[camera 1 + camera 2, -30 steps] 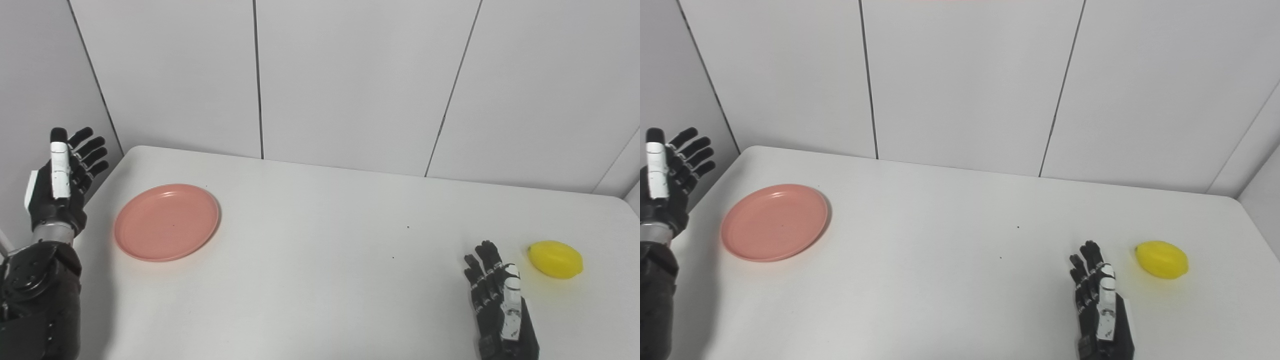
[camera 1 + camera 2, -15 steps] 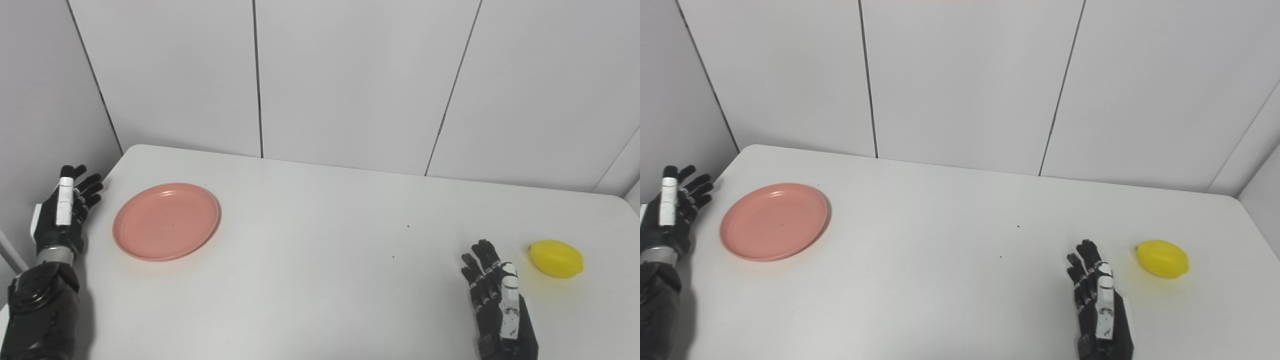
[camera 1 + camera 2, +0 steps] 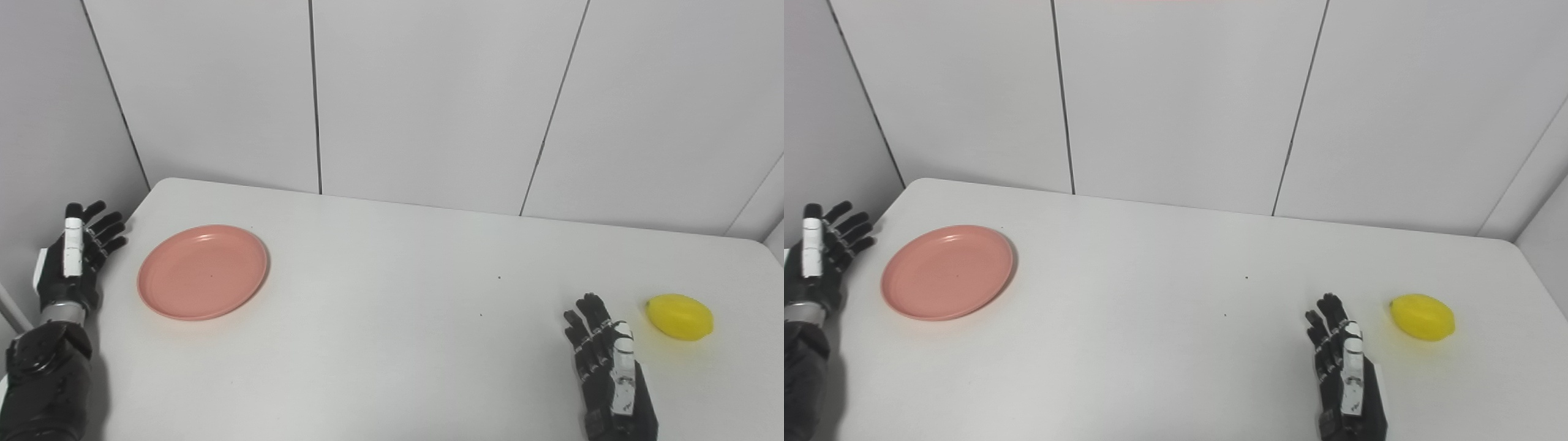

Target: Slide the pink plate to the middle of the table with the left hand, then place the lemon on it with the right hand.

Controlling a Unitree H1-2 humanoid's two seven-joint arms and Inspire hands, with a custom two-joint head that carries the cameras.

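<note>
Table [image 3: 392, 343]: white, rounded corners, set against a wall of pale panels [image 3: 429, 92]; serves as landmark for all entries below.

Plate [image 3: 203, 271]: pink, round, shallow, lying flat on the table near its left edge, toward the far left corner. Nothing rests on it. It sits well short of the table's middle.

Lemon [image 3: 679, 316]: yellow, lying on its side on the table near the right edge, well apart from the plate (the whole middle of the table lies between them).

Left hand [image 3: 75, 260]: black with a white strip along one finger, raised at the table's left edge, just beside the plate but not touching it. Fingers released and spread, pointing up and away from the robot, holding nothing.

Right hand [image 3: 609, 370]: black with the same white strip, at the near right part of the table, near the lemon and to its left, a clear gap between them. Fingers extended and slightly apart, pointing toward the far edge, grasping nothing. Whether the palm rests on the table or hangs just above it cannot be told.

Two small dark specks [image 3: 498, 277] mark the table right of its middle.
</note>
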